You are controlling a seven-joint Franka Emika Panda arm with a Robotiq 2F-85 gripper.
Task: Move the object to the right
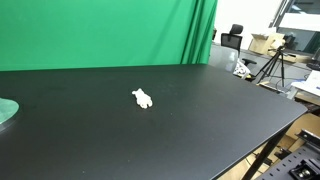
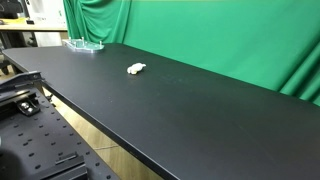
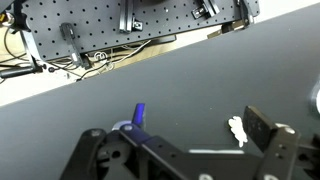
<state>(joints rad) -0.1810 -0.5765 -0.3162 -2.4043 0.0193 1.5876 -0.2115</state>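
The object is a tiny white-cream lump (image 1: 143, 98) lying on the black table (image 1: 200, 120), apart from everything else; it shows in both exterior views (image 2: 136, 69). In the wrist view the object (image 3: 237, 130) lies on the table just inside the right finger of my gripper (image 3: 175, 130). The fingers are wide apart and hold nothing. The finger does not touch the object. The arm and gripper are out of view in both exterior views.
A pale green wavy-edged plate (image 1: 5, 112) sits near one end of the table, also seen in an exterior view (image 2: 85, 45). A green curtain (image 1: 100, 30) hangs behind the table. Perforated metal equipment (image 3: 120, 25) stands beyond the table's edge.
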